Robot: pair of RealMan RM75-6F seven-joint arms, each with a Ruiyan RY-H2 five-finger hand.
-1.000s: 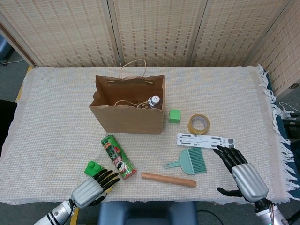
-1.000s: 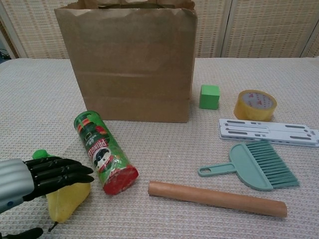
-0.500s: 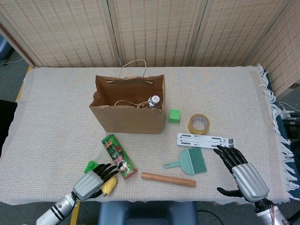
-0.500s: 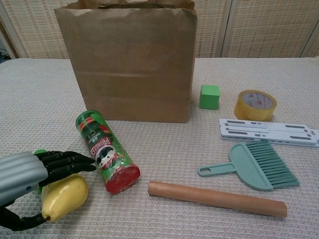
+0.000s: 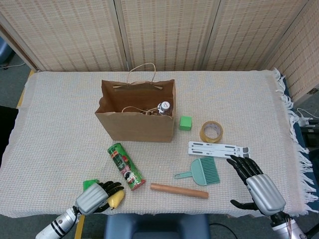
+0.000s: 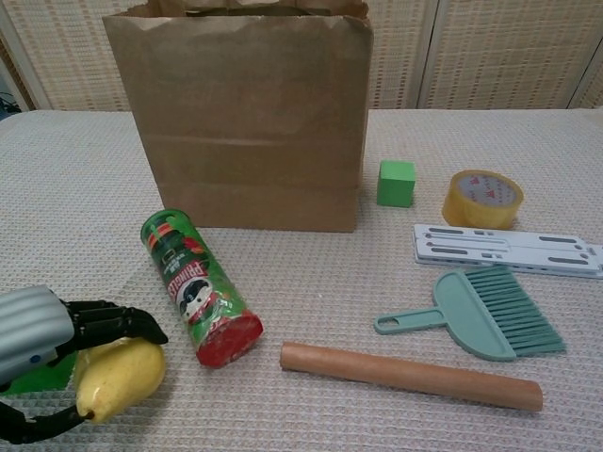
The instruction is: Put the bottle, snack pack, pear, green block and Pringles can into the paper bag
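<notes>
Your left robot hand [image 6: 57,353] sat at the near left corner of the worktop [image 5: 60,124], its dark fingers [image 6: 113,322] curled over the yellow pear [image 6: 121,377] and holding it. Beneath and behind that hand lay a flat green item [image 5: 90,184], which may have been the snack pack; you could not tell for certain from either view.

Your right robot hand [image 5: 255,185] was at the near right, fingers spread apart and gripping nothing, just beside the teal dustpan brush [image 5: 202,172].

The Pringles can [image 6: 200,299] lay on its side just to the right of the left robot hand, its red end pointing toward the near edge and its green end toward the paper bag [image 6: 245,118]. The bag stood upright and open near the middle of the worktop, and from the head view the cap of the bottle [image 5: 164,106] showed inside it, at the right-hand side.

The green block [image 6: 396,183] rested on the cloth just right of the bag, apart from it. Further right sat the roll of tape [image 6: 481,198], with the white slotted bracket [image 6: 509,250] in front of it. The wooden rolling pin [image 6: 410,376] lay near the front edge, between the can and the brush.
</notes>
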